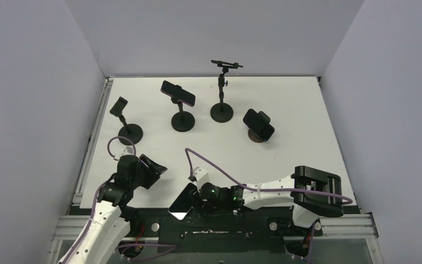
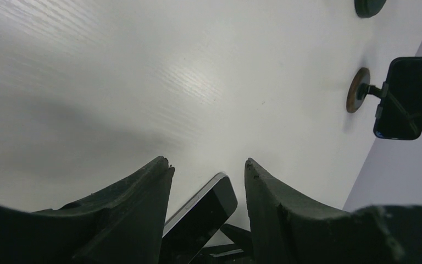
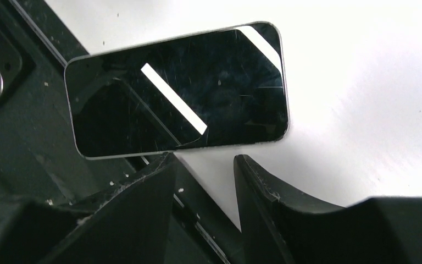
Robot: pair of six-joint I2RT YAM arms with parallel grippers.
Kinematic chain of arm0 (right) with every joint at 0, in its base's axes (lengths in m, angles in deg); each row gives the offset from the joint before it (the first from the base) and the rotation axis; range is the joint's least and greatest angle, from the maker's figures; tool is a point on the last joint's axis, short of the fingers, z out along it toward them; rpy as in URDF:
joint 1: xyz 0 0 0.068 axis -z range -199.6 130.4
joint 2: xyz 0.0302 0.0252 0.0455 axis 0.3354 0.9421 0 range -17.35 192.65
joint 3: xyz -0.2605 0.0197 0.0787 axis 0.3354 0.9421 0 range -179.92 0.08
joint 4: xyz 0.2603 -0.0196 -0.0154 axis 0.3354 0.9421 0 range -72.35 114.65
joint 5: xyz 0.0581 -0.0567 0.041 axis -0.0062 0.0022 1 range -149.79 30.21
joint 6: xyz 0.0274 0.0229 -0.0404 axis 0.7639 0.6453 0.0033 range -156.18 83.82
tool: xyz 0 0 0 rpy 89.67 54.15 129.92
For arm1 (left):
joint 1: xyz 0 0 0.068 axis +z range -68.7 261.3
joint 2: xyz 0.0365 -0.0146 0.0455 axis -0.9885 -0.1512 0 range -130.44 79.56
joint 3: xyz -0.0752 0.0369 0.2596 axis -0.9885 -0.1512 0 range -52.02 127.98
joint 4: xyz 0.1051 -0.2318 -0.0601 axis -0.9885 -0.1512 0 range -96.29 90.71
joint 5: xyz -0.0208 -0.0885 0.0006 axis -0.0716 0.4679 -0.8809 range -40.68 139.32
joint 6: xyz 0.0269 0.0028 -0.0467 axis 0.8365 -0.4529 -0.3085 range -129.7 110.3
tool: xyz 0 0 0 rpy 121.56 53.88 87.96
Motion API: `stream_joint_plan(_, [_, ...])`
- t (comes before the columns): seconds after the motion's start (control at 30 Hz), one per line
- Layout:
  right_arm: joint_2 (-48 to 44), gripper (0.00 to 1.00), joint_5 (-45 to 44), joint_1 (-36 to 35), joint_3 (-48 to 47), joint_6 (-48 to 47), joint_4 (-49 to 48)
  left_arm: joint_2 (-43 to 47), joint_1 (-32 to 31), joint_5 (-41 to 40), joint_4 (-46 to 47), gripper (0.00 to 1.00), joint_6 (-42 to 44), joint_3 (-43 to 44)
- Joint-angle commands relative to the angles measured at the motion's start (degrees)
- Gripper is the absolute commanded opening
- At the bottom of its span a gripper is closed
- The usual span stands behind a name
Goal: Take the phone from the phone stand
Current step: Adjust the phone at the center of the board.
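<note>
Right wrist camera gives me the phone [image 3: 178,91] lying flat, screen up, partly on the black base plate [image 3: 16,154] and partly on the white table [image 3: 362,82]. It is just ahead of the right gripper [image 3: 203,159], whose fingers stand slightly apart around nothing. From above, the left gripper [image 1: 155,168] sits near the phone, also parted and empty. The tall phone stand [image 1: 221,93] is well apart at the far side.

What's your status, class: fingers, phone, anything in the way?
Left fingers apart, empty. Right fingers apart, empty. Phone lies flat at near edge, off any stand. Nothing blocking it.
</note>
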State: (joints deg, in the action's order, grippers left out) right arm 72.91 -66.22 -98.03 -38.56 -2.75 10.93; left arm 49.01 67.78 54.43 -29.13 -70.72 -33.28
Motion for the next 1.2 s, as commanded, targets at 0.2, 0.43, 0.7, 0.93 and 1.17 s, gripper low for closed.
stream_joint_plan(0.2, [2.8,0.45,1.0,6.0,0.8,5.7,-7.2,-11.2,-17.0,-7.5,11.7,0.48,-5.3,-3.5])
stream_joint_plan(0.43, [5.5,0.44,5.8,10.5,-1.4,5.4,-9.5,-22.6,-26.1,-12.2,21.3,0.48,-8.5,-3.4])
stream_joint_plan(0.7, [8.5,0.44,12.0,14.9,-3.3,6.9,-12.2,-29.3,-27.0,-13.5,28.0,0.47,-8.9,-2.5])
stream_joint_plan(0.93, [9.4,0.44,14.3,19.7,-4.7,7.8,-13.2,-31.8,-27.0,-18.0,33.3,0.47,-8.4,-0.9])
stream_joint_plan(1.17, [8.0,0.45,14.1,23.1,-7.5,4.8,-8.7,-39.8,-22.7,-16.6,34.8,0.47,-2.3,6.9])
